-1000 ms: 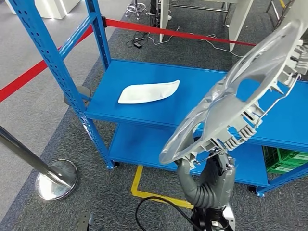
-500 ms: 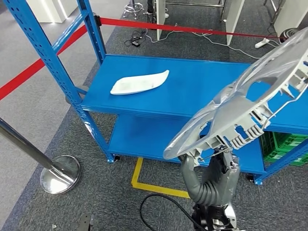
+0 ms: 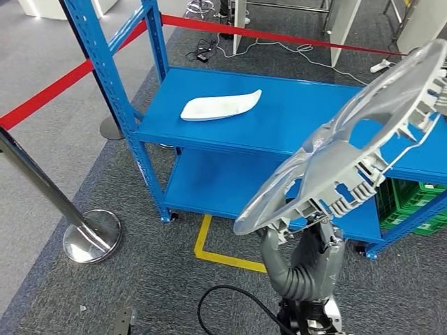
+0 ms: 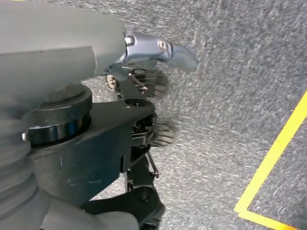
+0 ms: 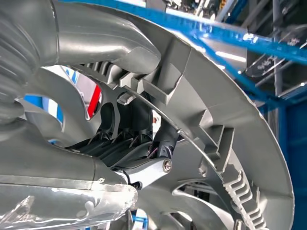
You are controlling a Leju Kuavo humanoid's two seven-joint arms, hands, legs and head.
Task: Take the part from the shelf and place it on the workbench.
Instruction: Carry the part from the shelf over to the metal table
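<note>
A large silver wheel-cover-like part (image 3: pixel 348 146) with ribbed clips on its back is held up in front of the blue shelf (image 3: pixel 295 118). My right hand (image 3: pixel 306 262) grips it by its lower rim. Up close in the right wrist view, the part's ribbed back (image 5: pixel 217 110) spans the frame, and my right hand's thumb (image 5: pixel 90 43) presses on its rim. A second, white elongated part (image 3: pixel 221 106) lies on the shelf's upper deck. My left hand (image 4: pixel 145 76) hangs over the grey carpet, holding nothing, fingers apart.
A chrome stanchion base (image 3: pixel 92 236) with red barrier tape (image 3: pixel 47 94) stands at the left. Yellow floor tape (image 3: pixel 202 241) marks the carpet in front of the shelf. A green crate (image 3: pixel 416 202) sits under the shelf at the right. A black cable (image 3: pixel 232 300) lies by my body.
The whole picture has shifted, so the camera has moved; the shelf now sits further right in the frame. My right hand still holds the silver part in the same way.
</note>
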